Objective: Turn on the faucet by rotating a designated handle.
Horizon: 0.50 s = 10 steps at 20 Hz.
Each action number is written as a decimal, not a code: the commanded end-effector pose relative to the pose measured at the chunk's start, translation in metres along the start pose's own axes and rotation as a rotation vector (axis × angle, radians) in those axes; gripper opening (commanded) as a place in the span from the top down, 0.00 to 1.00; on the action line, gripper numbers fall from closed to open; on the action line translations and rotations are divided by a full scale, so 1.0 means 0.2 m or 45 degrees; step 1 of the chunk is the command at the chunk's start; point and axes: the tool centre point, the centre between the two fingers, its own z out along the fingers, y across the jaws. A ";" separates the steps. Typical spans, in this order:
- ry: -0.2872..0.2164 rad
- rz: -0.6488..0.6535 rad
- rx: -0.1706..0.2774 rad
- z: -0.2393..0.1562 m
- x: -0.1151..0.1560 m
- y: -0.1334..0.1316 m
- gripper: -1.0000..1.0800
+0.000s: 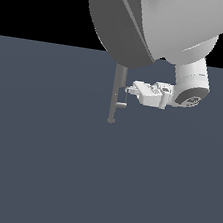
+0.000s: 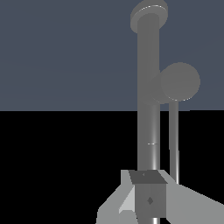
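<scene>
Exterior view, reading from its left: bare grey worktop (image 1: 35, 163), open room all round. Then the faucet (image 1: 117, 91), slim and upright mid-scene, its handle (image 1: 121, 105) a short stub low on its right side. Just right of it sits the gripper (image 1: 131, 90), tips at the post and above the handle; clenched or released, I cannot tell. Risk, I'd say: pushing the post rather than the stub, or slipping off so thin a tab.
</scene>
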 end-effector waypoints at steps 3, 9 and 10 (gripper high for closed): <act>-0.001 0.000 0.000 0.00 -0.01 0.03 1.00; 0.001 0.001 0.003 0.00 0.00 0.07 1.00; 0.001 0.001 0.003 0.00 0.00 0.08 1.00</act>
